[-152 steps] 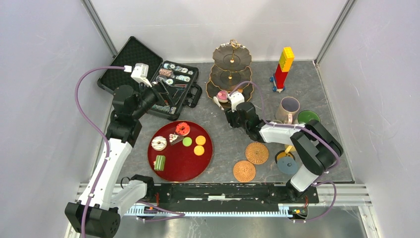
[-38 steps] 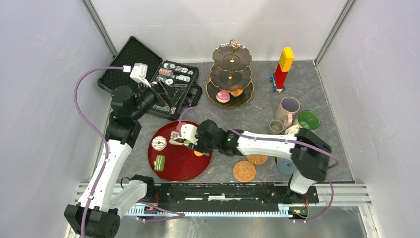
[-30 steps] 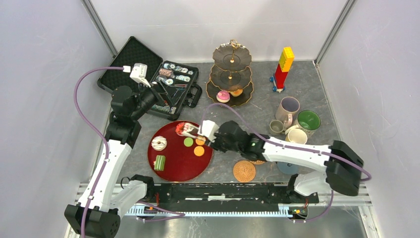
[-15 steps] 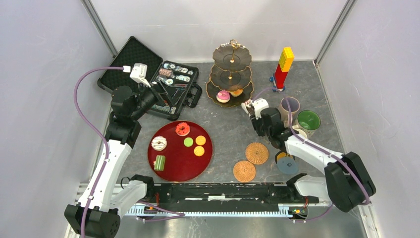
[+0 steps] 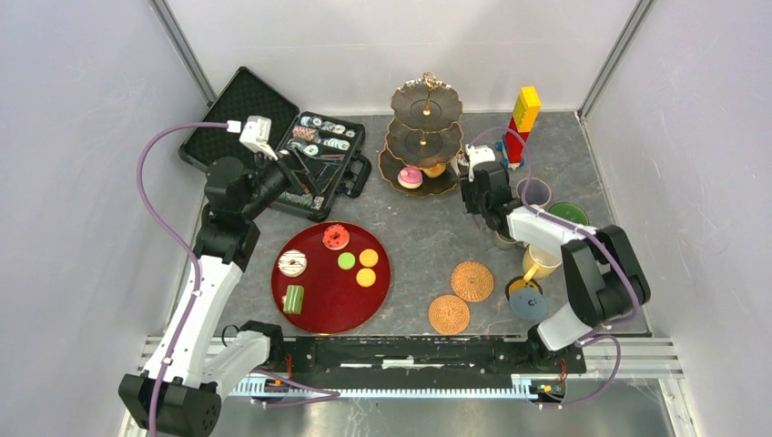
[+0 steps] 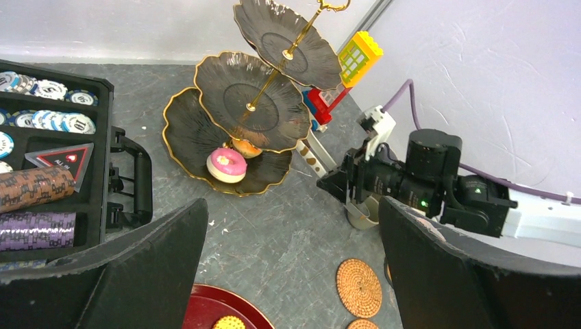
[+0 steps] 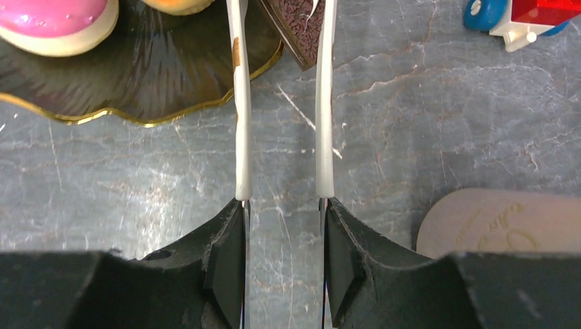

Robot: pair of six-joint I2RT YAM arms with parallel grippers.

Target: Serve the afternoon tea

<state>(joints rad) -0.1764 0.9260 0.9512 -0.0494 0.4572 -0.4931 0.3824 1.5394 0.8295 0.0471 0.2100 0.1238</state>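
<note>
Partly cropped cake (image 7: 293, 31) in right gripper's tongs.

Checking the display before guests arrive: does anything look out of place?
The chocolate cake slice, held in the tongs gripped by the right end effector, overhangs the rim of the stand at its bottom tier, tip over the table; not yet seated.

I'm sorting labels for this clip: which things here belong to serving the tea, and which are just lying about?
For the tea: tiered stand, held cake slice, donuts, macarons, mugs, coasters.
Lying about: red tray, chip case, block tower.
</note>
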